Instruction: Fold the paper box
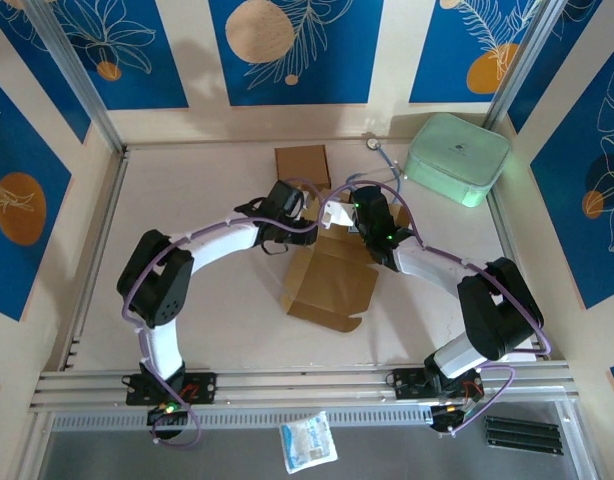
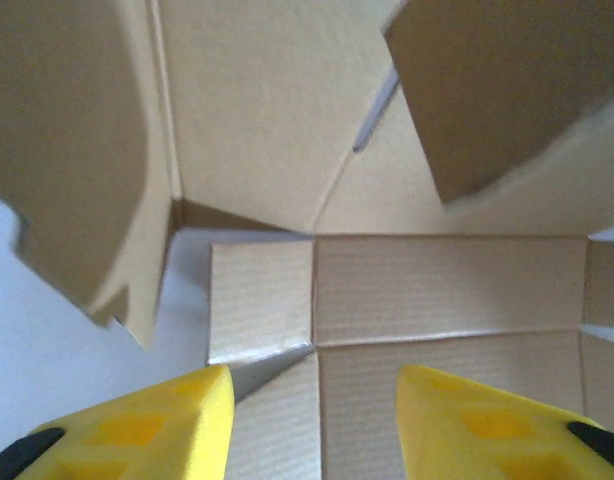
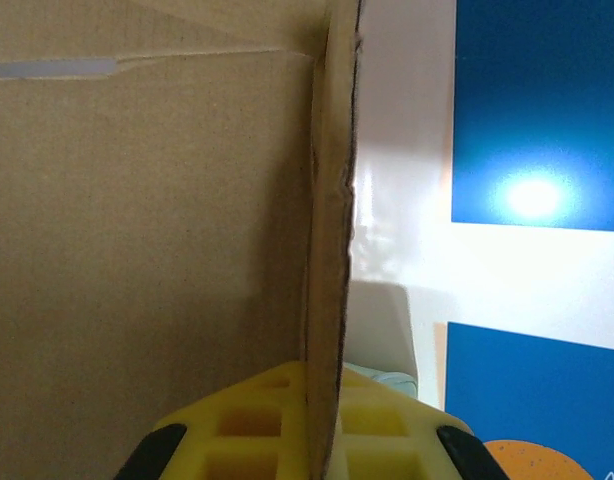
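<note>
The brown paper box [image 1: 332, 285] lies partly unfolded in the middle of the table, its flaps spread and one wall raised at the far side. My left gripper [image 1: 284, 232] hovers at the box's far left corner. In the left wrist view, that gripper [image 2: 315, 400] is open, its yellow fingers [image 2: 177, 420] apart over the creased base panels [image 2: 447, 290] with nothing between them. My right gripper [image 1: 372, 232] is at the far right wall. The right wrist view shows this gripper [image 3: 325, 410] shut on the upright cardboard wall's edge [image 3: 332, 200].
A small folded brown box [image 1: 302, 160] sits at the back centre. A mint green lidded container [image 1: 457, 158] stands at the back right, with a small round metal piece [image 1: 372, 143] beside it. A white packet [image 1: 307, 442] lies in front of the rails.
</note>
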Action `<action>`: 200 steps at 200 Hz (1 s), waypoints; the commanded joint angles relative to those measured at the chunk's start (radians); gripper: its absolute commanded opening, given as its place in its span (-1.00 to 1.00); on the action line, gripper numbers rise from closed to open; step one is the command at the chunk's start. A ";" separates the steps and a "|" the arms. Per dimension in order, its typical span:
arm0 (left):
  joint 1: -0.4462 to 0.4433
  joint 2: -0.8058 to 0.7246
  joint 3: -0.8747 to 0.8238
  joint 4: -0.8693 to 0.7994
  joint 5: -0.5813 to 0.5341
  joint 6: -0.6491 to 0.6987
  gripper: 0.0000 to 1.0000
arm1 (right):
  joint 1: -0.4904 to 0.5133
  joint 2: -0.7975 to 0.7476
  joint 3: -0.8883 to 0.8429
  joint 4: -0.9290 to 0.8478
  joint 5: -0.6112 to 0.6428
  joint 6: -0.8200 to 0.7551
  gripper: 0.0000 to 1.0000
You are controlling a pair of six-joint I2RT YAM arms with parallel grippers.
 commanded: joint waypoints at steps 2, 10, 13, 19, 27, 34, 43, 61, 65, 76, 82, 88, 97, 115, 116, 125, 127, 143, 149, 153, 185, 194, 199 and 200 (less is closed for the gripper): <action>0.007 0.064 0.049 -0.089 -0.046 0.065 -0.04 | 0.002 -0.021 0.017 0.000 0.003 0.014 -0.93; 0.007 0.081 0.065 -0.095 -0.066 0.065 -0.02 | 0.003 -0.022 0.018 -0.003 0.003 0.015 -0.93; 0.008 0.087 0.071 -0.099 -0.070 0.065 -0.01 | 0.002 -0.022 0.019 -0.003 0.003 0.015 -0.93; 0.008 0.102 0.086 -0.104 -0.073 0.066 0.01 | 0.002 -0.021 0.020 -0.004 0.003 0.015 -0.93; 0.008 0.122 0.105 -0.111 -0.074 0.066 0.03 | 0.002 -0.022 0.021 -0.007 0.003 0.016 -0.93; 0.008 0.136 0.116 -0.110 -0.064 0.066 0.05 | 0.002 -0.023 0.021 -0.008 0.004 0.016 -0.93; 0.008 0.150 0.124 -0.102 -0.034 0.065 0.08 | 0.002 -0.025 0.021 -0.010 0.003 0.015 -0.93; 0.009 0.170 0.132 -0.089 0.009 0.053 0.08 | 0.000 -0.027 0.020 -0.014 0.003 0.013 -0.93; 0.008 0.174 0.134 -0.090 0.011 0.050 0.09 | 0.000 -0.029 0.020 -0.014 0.004 0.014 -0.93; 0.009 0.182 0.138 -0.089 0.022 0.045 0.06 | 0.000 -0.030 0.019 -0.014 0.002 0.014 -0.93; 0.009 0.185 0.139 -0.089 0.032 0.041 0.03 | 0.000 -0.031 0.019 -0.017 0.003 0.016 -0.94; 0.010 0.187 0.139 -0.086 0.044 0.037 0.00 | 0.000 -0.030 0.019 -0.019 0.003 0.018 -0.94; 0.010 0.185 0.135 -0.081 0.060 0.029 -0.09 | 0.000 -0.029 0.019 -0.020 0.004 0.018 -0.94; 0.009 0.167 0.113 -0.048 0.088 0.016 -0.23 | 0.000 -0.028 0.018 -0.019 0.003 0.022 -0.93; 0.009 0.163 0.111 -0.044 0.089 0.016 -0.24 | 0.000 -0.028 0.019 -0.020 0.003 0.022 -0.93; 0.010 0.149 0.095 -0.018 0.107 0.017 -0.27 | 0.000 -0.027 0.020 -0.023 0.003 0.026 -0.94; 0.010 0.146 0.092 -0.012 0.112 0.017 -0.27 | 0.000 -0.027 0.020 -0.024 0.003 0.028 -0.94; 0.009 0.121 0.055 0.035 0.133 0.021 -0.28 | 0.000 -0.026 0.022 -0.027 0.003 0.034 -0.93; 0.010 0.115 0.045 0.049 0.136 0.020 -0.29 | 0.000 -0.027 0.022 -0.028 0.003 0.035 -0.93; 0.010 0.113 0.042 0.054 0.139 0.022 -0.30 | 0.000 -0.027 0.022 -0.028 0.003 0.036 -0.93; 0.010 0.117 0.026 0.093 0.191 0.011 -0.34 | -0.001 -0.021 0.027 -0.032 0.002 0.038 -0.93; 0.008 0.122 0.025 0.100 0.200 0.008 -0.36 | -0.001 -0.018 0.028 -0.035 0.002 0.041 -0.93; 0.006 0.123 0.022 0.109 0.204 0.005 -0.37 | -0.001 -0.017 0.029 -0.038 0.002 0.041 -0.93; 0.006 0.123 0.021 0.110 0.205 0.005 -0.37 | 0.000 -0.017 0.029 -0.038 0.003 0.041 -0.93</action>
